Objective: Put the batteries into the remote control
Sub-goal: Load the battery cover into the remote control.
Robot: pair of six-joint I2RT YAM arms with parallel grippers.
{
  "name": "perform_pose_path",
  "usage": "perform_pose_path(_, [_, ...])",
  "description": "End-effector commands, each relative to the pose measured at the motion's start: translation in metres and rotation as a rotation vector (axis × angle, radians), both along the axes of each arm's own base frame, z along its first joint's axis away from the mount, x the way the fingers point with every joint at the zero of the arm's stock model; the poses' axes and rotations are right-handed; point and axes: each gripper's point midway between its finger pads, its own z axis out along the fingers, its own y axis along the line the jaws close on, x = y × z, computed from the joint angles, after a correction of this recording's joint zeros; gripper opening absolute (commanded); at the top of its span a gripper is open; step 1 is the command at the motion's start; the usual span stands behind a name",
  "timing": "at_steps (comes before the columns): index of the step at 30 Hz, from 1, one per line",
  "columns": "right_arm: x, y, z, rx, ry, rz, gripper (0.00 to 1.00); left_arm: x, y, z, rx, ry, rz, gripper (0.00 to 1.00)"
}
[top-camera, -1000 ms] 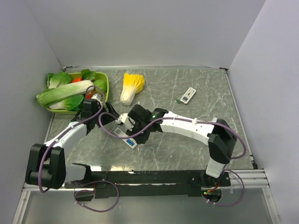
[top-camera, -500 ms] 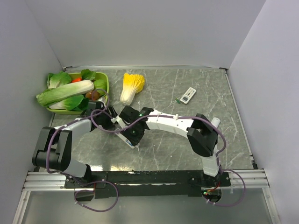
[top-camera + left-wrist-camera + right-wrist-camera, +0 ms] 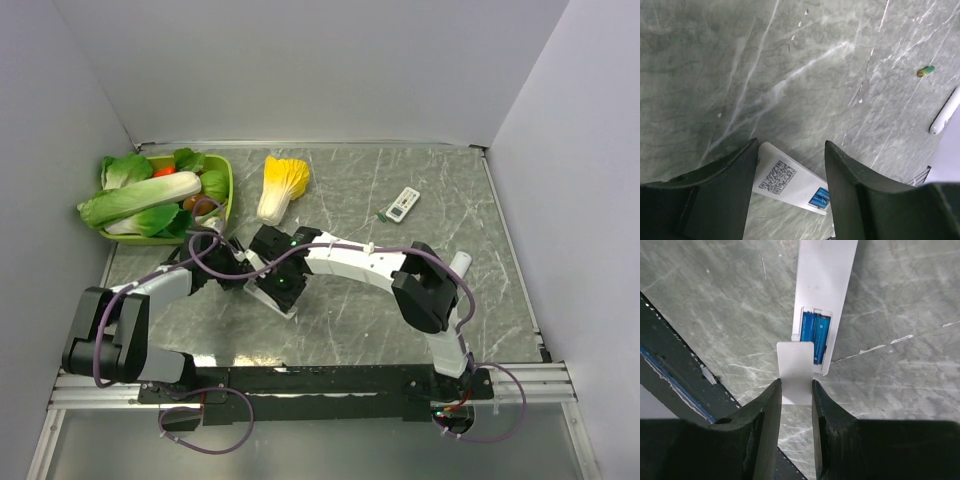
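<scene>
A white remote control [image 3: 825,275] lies back-up mid-table, its compartment open with two blue batteries [image 3: 815,332] side by side inside. My right gripper [image 3: 796,390] is shut on the white battery cover [image 3: 796,367], which hangs just over the compartment's near end. My left gripper [image 3: 791,145] straddles the remote's [image 3: 785,180] other end, the one with a QR code and a blue label, and its fingers [image 3: 735,170] are still part open. From above, both grippers meet over the remote [image 3: 284,303]. A loose green battery [image 3: 926,71] lies farther off.
A second white remote [image 3: 402,204] lies at the back right with the green battery [image 3: 381,214] beside it. A green tray [image 3: 227,180] of vegetables stands at the back left, a yellow-leaved cabbage [image 3: 280,185] next to it. The black rail [image 3: 330,378] runs along the near edge.
My left arm has moved down a little at the remote, and its jaws have narrowed around the remote's end. The right gripper has shifted slightly left, still holding the cover.
</scene>
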Motion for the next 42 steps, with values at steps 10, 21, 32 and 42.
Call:
perform_pose_path(10, [0.004,0.006,-0.009,-0.065,0.012,0.013,0.21,-0.001,-0.006,0.010,-0.032,-0.033,-0.018,0.64])
perform_pose_path(21, [0.012,-0.001,-0.020,-0.120,-0.019,0.011,0.22,-0.003,-0.004,0.009,-0.028,-0.034,-0.010,0.67])
perform_pose_path(32, [0.014,-0.002,-0.027,-0.138,-0.023,0.024,0.24,0.000,-0.003,0.010,-0.020,-0.042,-0.007,0.69])
perform_pose_path(42, [0.004,-0.011,-0.038,-0.167,0.022,0.017,0.26,0.003,-0.002,0.014,-0.014,-0.054,0.003,0.72])
